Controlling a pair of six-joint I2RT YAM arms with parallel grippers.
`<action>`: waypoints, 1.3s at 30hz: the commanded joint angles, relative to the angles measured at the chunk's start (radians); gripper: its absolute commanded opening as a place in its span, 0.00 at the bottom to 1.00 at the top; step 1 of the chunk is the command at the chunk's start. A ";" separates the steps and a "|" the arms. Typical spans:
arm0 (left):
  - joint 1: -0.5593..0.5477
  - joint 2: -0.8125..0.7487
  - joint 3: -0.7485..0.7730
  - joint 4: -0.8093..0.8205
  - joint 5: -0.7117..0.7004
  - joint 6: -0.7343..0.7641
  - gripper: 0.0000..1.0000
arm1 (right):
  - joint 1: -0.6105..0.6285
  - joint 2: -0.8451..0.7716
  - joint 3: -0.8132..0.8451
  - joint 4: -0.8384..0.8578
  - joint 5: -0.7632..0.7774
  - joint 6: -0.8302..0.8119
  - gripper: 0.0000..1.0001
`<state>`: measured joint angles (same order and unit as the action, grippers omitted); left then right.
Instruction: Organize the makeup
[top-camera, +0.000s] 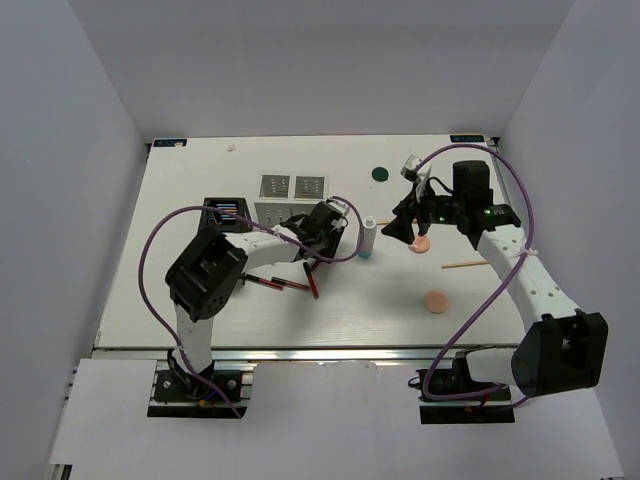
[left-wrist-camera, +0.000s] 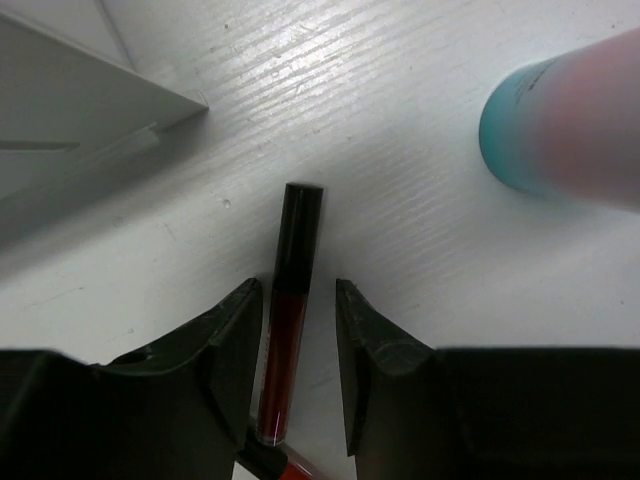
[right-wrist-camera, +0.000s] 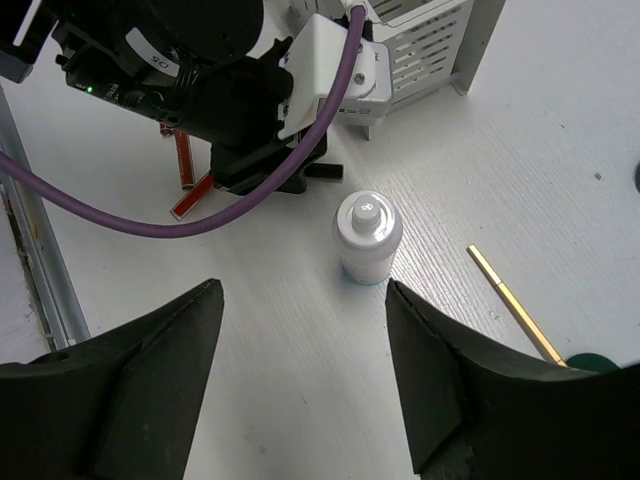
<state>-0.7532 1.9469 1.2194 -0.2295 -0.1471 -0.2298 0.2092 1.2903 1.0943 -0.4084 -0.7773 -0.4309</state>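
Straddling a slim red-and-black tube (left-wrist-camera: 288, 330) that lies flat on the white table (top-camera: 190, 290), the left gripper (left-wrist-camera: 298, 300) has its two dark fingers (left-wrist-camera: 225, 340) parted, one on each side of the tube. A sliver of table shows between the tube and the right-hand finger, and the other finger sits very close to it (whether it touches, the wrist view does not settle). The tube is not pinched. Its black cap points away from the wrist, toward the white bottle (top-camera: 369, 238).

That bottle stands upright on its blue base near the middle of the table, and it serves as the marker for the rest:

- The straddled tube lies just to the bottle's left.
- More red-and-black tubes (top-camera: 290, 286) lie further left of the bottle and nearer the arm bases.
- The white two-compartment box (top-camera: 292, 187) sits left of the bottle and further back, with the black open-frame holder (top-camera: 225, 212) beyond it on the same side.
- A dark green disc (top-camera: 379, 174) rests behind the bottle, well apart from it.
- A thin wooden stick (right-wrist-camera: 510, 300) lies close by the bottle — a second stick (top-camera: 465, 264) is off to its right.
- One pink round pad (top-camera: 421, 243) is right of the bottle, another (top-camera: 437, 301) right and nearer the bases.

The right gripper (right-wrist-camera: 302, 290) hangs just right of the bottle, jaws spread wide with nothing between them.
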 joint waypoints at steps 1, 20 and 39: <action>-0.003 0.001 -0.017 0.028 -0.025 0.009 0.45 | -0.005 -0.037 -0.016 -0.004 0.001 -0.020 0.72; -0.061 -0.320 0.031 0.004 -0.120 -0.103 0.08 | -0.021 -0.057 -0.019 -0.018 0.010 -0.035 0.72; 0.549 -0.698 -0.311 0.327 -0.212 -0.109 0.00 | -0.005 -0.045 -0.047 -0.050 -0.065 -0.132 0.72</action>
<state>-0.2493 1.2190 0.9066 -0.0242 -0.4232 -0.3759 0.1932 1.2572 1.0630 -0.4362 -0.8047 -0.5091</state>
